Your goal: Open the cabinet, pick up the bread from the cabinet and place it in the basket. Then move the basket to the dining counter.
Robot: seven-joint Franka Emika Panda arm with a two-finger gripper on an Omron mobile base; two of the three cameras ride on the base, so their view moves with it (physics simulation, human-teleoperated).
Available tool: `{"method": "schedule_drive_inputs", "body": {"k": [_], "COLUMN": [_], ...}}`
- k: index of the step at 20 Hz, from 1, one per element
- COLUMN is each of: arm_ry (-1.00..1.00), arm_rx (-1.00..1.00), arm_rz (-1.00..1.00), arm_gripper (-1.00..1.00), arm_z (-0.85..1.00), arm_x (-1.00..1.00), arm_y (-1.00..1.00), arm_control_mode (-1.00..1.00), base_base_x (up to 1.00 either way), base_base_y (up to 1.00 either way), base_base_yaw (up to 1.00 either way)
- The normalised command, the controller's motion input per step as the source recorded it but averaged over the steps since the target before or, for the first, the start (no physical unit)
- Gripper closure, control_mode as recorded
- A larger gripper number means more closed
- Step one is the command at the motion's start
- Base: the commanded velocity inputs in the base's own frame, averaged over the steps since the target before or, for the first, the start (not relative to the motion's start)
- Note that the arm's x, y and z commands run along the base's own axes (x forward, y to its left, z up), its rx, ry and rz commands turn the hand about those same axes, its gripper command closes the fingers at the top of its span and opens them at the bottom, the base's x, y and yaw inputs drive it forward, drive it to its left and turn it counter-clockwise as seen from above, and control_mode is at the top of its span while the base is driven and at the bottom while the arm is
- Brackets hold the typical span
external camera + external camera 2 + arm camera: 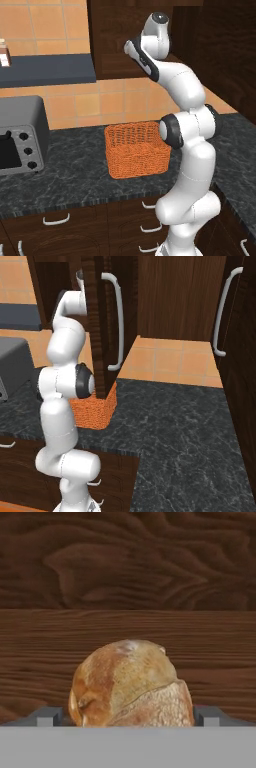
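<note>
Drawers (60, 220) with short curved pulls sit closest in the left base view, under the dark speckled countertop (75, 172). Basket (137, 148) stands on that top at centre, appears empty, its right side partly behind the arm's elbow. Toaster oven (20, 135) at 9 o'clock from the basket, well apart. Arm rises from 5 o'clock and reaches up to 12, wrist going into the cabinet (125, 40) above the basket. Right base view: arm nearest at left; the cabinet door (102, 331) stands swung open, edge-on, long silver handle (117, 321) facing right, basket corner showing below the door's lower edge. Open stretch of speckled countertop from centre to 4 o'clock; a second tall door with its own handle (222, 311) at 2 o'clock. Hand view: bread (131, 684) fills the lower centre, resting on the wood shelf (128, 632), back panel behind it. Fingertips (46, 716) show at each side of the loaf, at or close to its flanks, so the gripper (128, 719) brackets it; whether it has clamped or is only spread around it, cannot tell. Judgement: door opening done, bread at the point of grasp, not yet lifted; drop into the basket and carry to the dining counter both left. Room: withdrawal must clear the shelf lip and the open door's edge at the arm's right; the basket lies almost straight below, a short descent.
</note>
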Motion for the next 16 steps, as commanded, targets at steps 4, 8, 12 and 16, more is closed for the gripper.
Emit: {"method": "schedule_drive_inputs", "body": {"k": [4, 8, 12, 16], "arm_ry": [0.01, 0.00, -0.06, -0.14], "arm_rx": [-0.02, 0.00, 0.00, 0.00], "arm_rz": [0.00, 0.00, 0.00, 0.00], "arm_gripper": [-1.00, 1.00, 1.00, 1.00], "arm_z": [-0.73, -0.65, -0.47, -0.32], "arm_x": [0.00, 0.08, -0.19, -0.71], "arm_y": [0.12, 0.13, 0.00, 0.00], "arm_control_mode": [-1.00, -1.00, -1.00, -1.00], "base_base_x": [0.00, 0.00, 0.00, 0.00], "base_base_y": [0.00, 0.00, 0.00, 0.00], "base_base_yaw": [0.00, 0.00, 0.00, 0.00]}}
